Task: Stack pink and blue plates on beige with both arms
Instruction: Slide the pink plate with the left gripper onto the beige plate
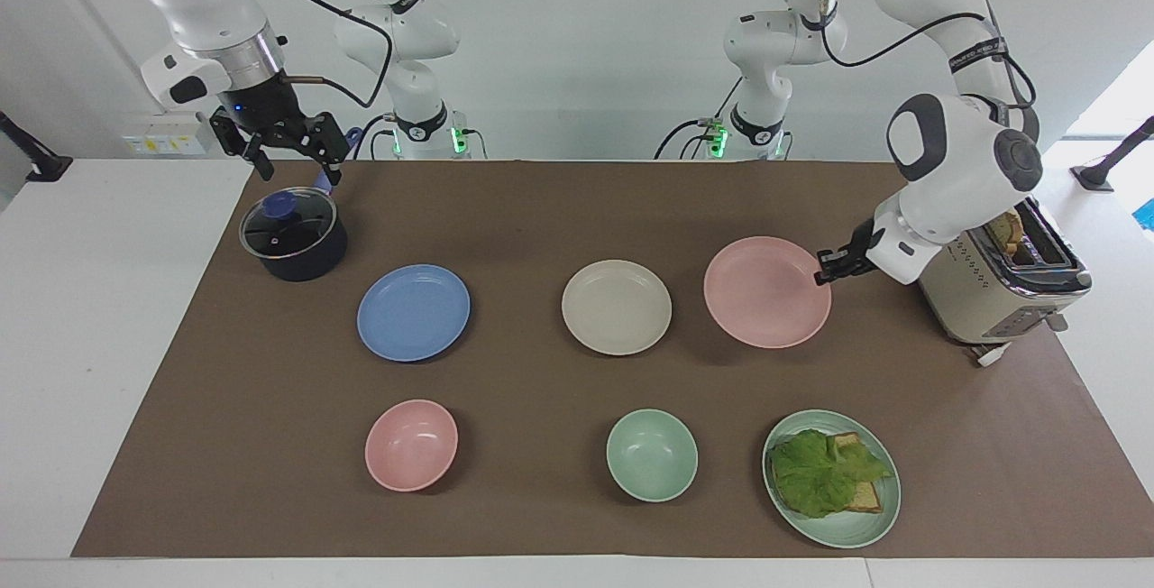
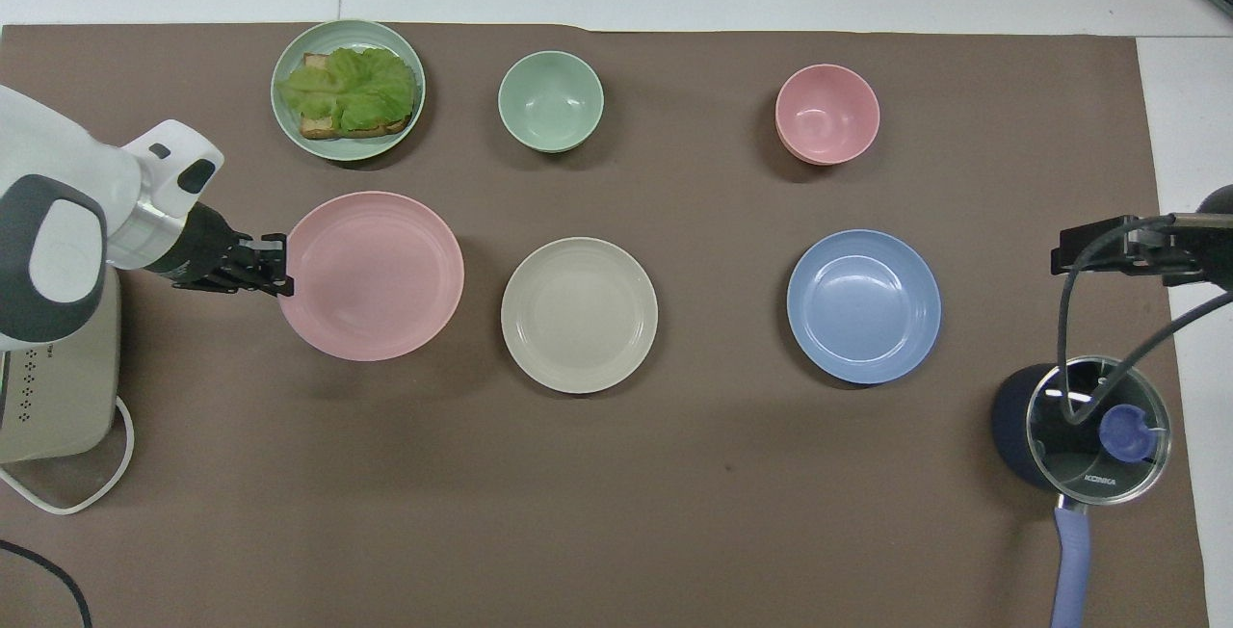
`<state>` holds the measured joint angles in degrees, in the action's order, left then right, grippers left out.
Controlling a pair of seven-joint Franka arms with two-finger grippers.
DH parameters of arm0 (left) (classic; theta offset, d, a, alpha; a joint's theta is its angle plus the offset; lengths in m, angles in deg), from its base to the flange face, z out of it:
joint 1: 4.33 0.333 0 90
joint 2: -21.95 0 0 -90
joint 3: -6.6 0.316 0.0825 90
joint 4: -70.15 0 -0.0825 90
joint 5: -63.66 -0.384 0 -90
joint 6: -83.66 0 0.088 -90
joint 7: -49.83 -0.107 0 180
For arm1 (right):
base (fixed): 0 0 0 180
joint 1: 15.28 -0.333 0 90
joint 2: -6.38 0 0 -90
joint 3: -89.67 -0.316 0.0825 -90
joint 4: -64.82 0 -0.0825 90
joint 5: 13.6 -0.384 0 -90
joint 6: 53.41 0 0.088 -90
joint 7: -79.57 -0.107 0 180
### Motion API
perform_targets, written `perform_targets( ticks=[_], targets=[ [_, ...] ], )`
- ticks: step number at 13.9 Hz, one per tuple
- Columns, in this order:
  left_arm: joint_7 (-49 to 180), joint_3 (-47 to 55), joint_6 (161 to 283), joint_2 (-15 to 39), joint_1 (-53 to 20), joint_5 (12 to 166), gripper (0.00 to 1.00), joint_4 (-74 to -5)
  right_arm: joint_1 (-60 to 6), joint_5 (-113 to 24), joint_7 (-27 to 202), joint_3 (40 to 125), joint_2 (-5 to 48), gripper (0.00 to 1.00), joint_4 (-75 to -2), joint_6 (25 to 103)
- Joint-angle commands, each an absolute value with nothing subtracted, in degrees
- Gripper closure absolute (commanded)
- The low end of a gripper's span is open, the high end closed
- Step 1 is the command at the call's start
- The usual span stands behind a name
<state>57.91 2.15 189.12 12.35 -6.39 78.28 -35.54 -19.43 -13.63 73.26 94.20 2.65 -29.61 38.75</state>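
My left gripper [image 1: 822,276] pinches the pink plate [image 1: 766,292] by its rim; the beige plate [image 1: 617,307] sits just beside it, toward my right arm's end.

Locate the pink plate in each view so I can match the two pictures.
Facing view: the pink plate is right of centre, its rim pinched by the left gripper, between the beige plate and the toaster.
Overhead view: the pink plate is left of centre, the left gripper at its rim.
Shared landmark: the beige plate beside it, mid-table in both.
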Motion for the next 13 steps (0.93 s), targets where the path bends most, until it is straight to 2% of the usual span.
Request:
perform_targets(
  ticks=[1,7,9,13],
  targets=[
    [64.4,2.4,193.2,13.4,-12.7,81.6,1.0,-36.8,-18.9,-14.8,74.6,94.2,3.0,0.0,-29.0,38.6],
    [75.0,2.4,207.1,12.9,-25.0,82.8,1.0,-42.1,-18.9,-14.8,74.7,94.2,3.0,0.0,-29.0,38.5],
    [75.3,2.4,211.4,13.1,-26.4,82.8,1.0,-46.3,-19.0,-14.8,74.7,93.9,3.0,0.0,-29.0,38.2],
    [75.3,2.4,212.5,12.9,-27.0,84.0,1.0,-47.7,-18.9,-14.1,74.4,94.2,2.5,0.0,-29.1,38.6]
  ],
)
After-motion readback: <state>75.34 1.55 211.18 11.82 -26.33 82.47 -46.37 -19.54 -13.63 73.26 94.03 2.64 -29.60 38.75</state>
